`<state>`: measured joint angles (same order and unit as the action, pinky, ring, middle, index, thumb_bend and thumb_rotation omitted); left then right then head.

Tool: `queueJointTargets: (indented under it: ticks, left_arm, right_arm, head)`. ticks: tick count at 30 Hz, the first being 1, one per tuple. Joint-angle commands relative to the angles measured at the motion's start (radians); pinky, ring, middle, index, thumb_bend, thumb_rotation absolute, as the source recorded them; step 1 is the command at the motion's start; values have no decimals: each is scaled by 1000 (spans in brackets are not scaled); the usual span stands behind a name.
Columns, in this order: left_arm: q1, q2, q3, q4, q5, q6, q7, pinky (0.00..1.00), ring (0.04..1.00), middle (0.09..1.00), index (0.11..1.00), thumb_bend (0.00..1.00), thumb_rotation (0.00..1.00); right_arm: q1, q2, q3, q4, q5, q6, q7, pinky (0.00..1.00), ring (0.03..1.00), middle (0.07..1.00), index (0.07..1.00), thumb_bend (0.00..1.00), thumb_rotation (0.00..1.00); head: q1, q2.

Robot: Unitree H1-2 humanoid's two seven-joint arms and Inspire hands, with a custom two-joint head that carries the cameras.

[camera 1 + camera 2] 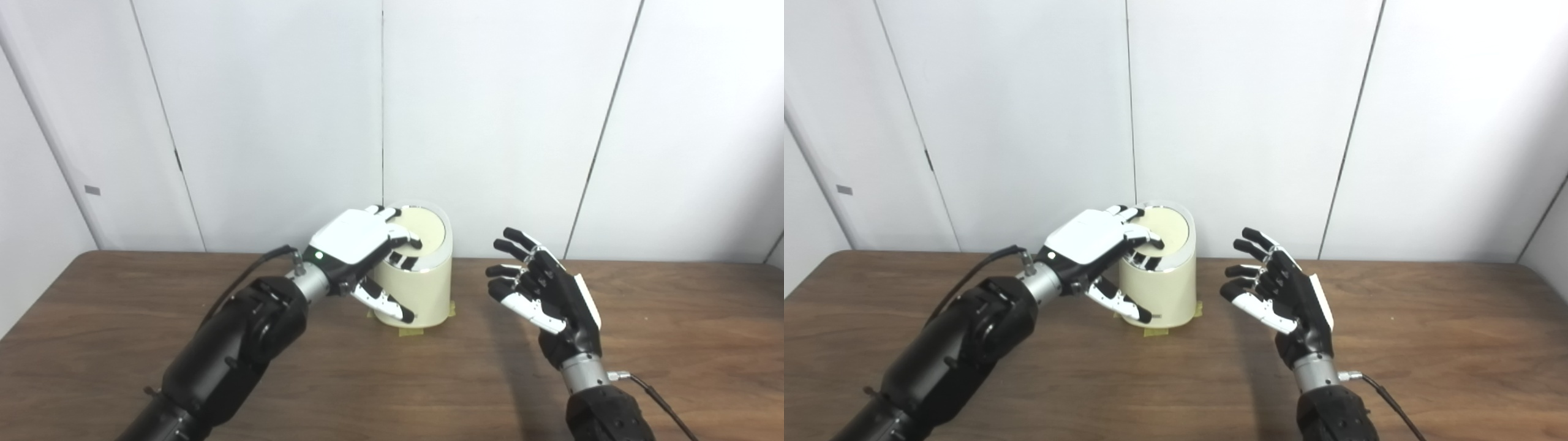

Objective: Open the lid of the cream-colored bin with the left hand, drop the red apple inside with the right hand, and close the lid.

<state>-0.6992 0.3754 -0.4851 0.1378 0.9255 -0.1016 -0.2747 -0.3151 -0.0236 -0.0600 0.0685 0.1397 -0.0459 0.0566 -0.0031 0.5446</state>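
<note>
A: Where was the bin?

B: Cream-colored bin stood upright on the wooden table, toward the far edge, approx. centre, near the white wall panels. Bits of yellowish tape showed at its base, front & right side.

A: And the lid?

B: Lid lay down on top of the bin, tilted w/ the sloped rim, cream disc inside a shiny ring. Looked closed.

A: Left hand?

B: Left hand was draped over the bin's left-top. Fingers were curled down, lying close together on the lid, tips touching the cream disc & the ring. Thumb hung down apart from them, along the bin's left-front wall. It wasn't gripping anything, just pressing/resting on the lid.

A: Right hand?

B: Right hand hovered above the table, right of the bin, clearly apart from it. Palm faced left toward the bin, its fingers were spread & slightly bent, holding nothing.

A: The apple?

B: Red apple didn't show in either view; couldn't tell where it was.

A: Anything else?

B: Black cable ran from the left wrist, another cable from the right wrist.
</note>
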Motion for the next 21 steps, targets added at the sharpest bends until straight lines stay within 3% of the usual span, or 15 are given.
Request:
queueJointTargets:
  ticks: [1,6,12,17,21]
  left_arm:
    - [-9,0,-47,-6,58,-9,-35,1000,966,810,788,919,450]
    - [-2,2,-49,-40,79,7,-62,1000,966,787,758,918,446]
    - [1,11,18,-102,27,20,-63,1000,959,798,796,901,475]
    - [24,-1,121,-164,-45,24,4,1000,947,786,774,881,459]
    - [65,-43,254,-172,-203,2,89,965,930,798,786,855,435]
  right_arm:
    - [-32,0,-3,-36,13,-21,4,526,602,778,784,836,264]
    - [-32,-1,-5,-37,13,-20,2,519,600,779,782,837,261]
    - [-33,-1,-7,-38,19,-14,2,526,604,778,776,835,250]
    - [-32,-1,-6,-37,10,-15,-5,521,597,776,774,830,250]
    - [-31,-1,-4,-39,9,-15,-4,520,596,779,777,823,253]
  head:
    - [0,1]
    - [0,3]
    - [2,5]
    - [2,4]
    - [3,3]
